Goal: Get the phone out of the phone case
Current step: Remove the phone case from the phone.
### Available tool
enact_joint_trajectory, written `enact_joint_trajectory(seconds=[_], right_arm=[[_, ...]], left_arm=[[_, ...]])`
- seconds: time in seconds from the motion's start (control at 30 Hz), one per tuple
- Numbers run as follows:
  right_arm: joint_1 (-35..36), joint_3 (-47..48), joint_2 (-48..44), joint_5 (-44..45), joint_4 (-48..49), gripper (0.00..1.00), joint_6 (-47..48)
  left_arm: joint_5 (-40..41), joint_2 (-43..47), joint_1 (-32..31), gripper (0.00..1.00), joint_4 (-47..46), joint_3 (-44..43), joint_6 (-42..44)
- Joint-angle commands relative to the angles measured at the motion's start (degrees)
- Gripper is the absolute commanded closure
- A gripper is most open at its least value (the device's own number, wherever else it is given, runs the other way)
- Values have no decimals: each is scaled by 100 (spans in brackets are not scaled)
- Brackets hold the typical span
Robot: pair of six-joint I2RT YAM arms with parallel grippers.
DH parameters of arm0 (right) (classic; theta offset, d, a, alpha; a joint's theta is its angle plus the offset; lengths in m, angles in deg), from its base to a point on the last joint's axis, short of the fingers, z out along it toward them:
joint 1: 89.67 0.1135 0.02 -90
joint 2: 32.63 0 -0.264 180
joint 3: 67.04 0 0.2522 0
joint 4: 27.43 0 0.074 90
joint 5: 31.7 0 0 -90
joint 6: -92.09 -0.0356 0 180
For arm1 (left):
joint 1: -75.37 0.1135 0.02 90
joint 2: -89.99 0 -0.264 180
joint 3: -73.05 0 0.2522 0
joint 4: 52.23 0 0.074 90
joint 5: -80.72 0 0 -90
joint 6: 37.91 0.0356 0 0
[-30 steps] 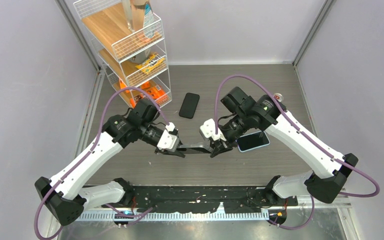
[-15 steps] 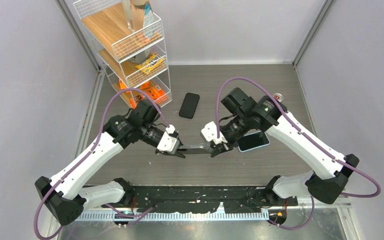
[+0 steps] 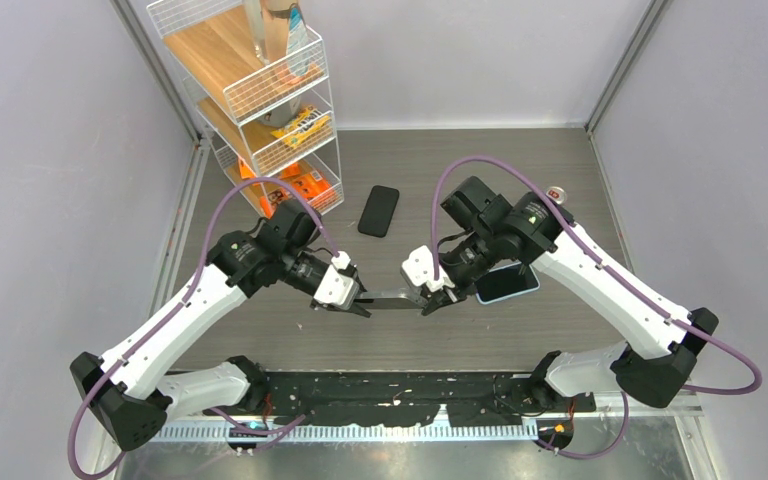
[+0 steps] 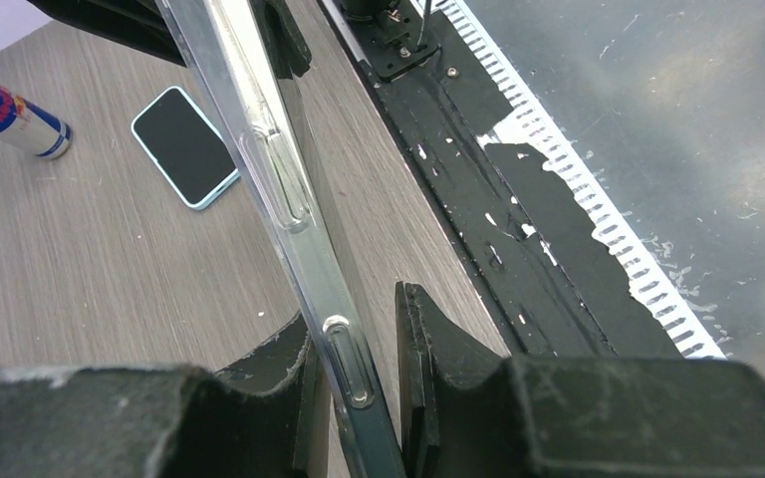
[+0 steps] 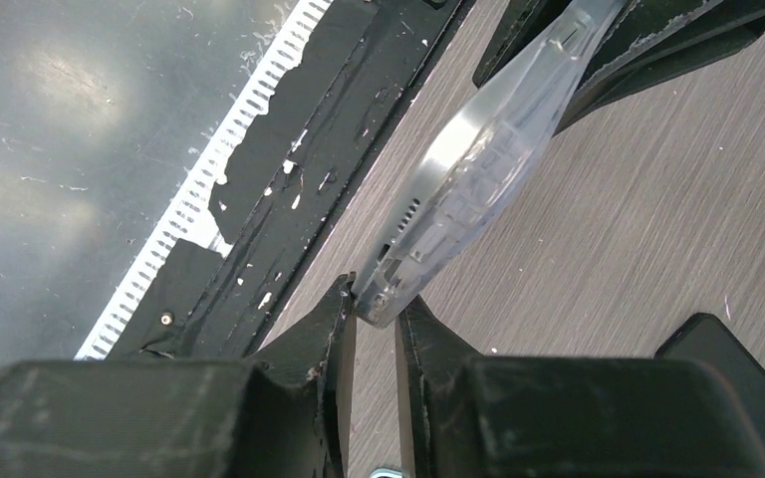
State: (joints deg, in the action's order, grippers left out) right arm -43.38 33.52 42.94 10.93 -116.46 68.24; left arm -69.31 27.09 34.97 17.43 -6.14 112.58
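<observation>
Left pincer and right pincer each pinch one end of clear plastic phone case, bridged between them above grey wood-grain table. Silver-edged phone looks partly seated inside it; separation seemingly begun at right pincer's end.

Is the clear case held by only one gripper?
No, the left gripper and the right gripper each clamp one end of the clear case.
</observation>
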Motion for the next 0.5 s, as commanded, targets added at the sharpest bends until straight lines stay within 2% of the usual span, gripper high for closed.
enact_joint_trajectory(seconds=[0.0,0.47], right_arm=[[-208,435,-229,592,961,89,237],[-214,489,-211,666,973,90,260]], left_arm=[[-934,43,-425,100,1403,185,385],[-916,56,-425,100,1358,225,377]])
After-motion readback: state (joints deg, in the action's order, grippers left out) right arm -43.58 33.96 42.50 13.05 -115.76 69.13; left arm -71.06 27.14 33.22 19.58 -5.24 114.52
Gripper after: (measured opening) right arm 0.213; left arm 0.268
